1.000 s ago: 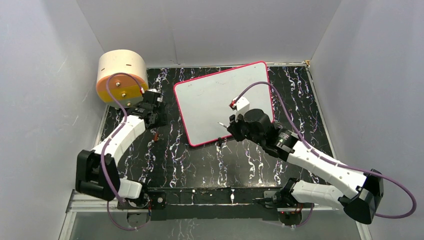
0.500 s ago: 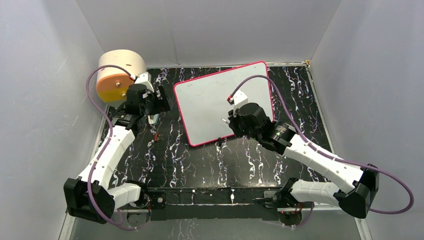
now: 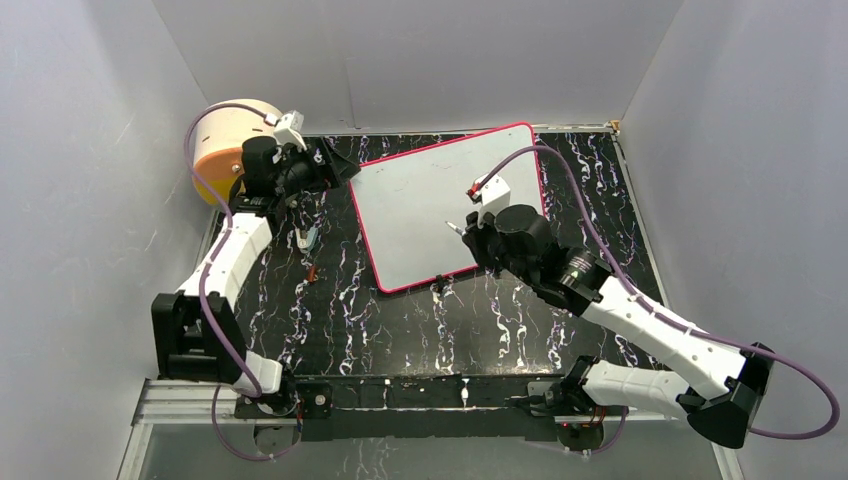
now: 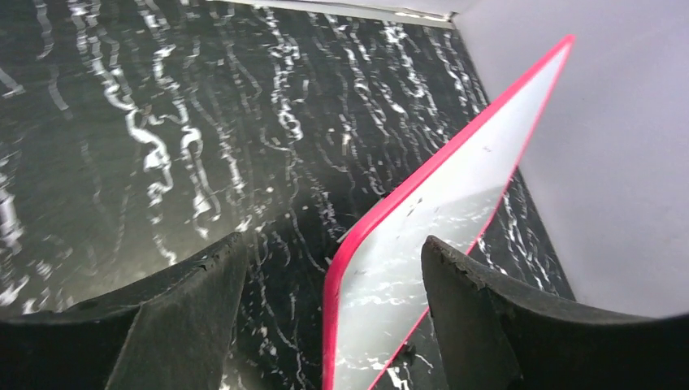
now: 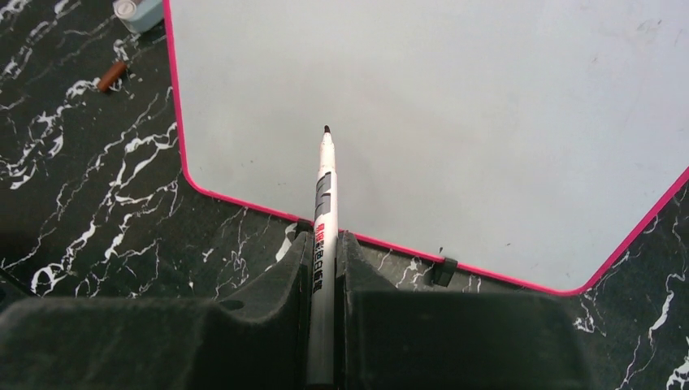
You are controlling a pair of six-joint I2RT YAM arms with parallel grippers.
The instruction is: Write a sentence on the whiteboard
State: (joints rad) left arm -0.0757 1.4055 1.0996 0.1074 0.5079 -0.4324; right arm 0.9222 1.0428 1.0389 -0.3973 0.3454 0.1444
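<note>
The whiteboard (image 3: 420, 200) lies tilted on the black marble table, its pink frame around a blank white face (image 5: 422, 122); no sentence is in view on it. My right gripper (image 3: 468, 232) hovers over the board's near part, shut on a white marker (image 5: 323, 203) whose dark tip points at the board. My left gripper (image 3: 338, 165) is open and empty at the board's far left corner. In the left wrist view the pink edge (image 4: 382, 219) shows between the two spread fingers (image 4: 203, 301).
A round tan-and-orange drum (image 3: 222, 148) stands at the back left, right behind the left arm. A small brown cap (image 3: 313, 272) and a pale blue object (image 3: 308, 237) lie left of the board. Black clips (image 5: 443, 270) sit on its near edge. Grey walls enclose the table.
My left arm has lifted from beside the drum and swung right toward the board's corner, its gripper opening on the way. My right gripper has edged farther over the board with the marker.
</note>
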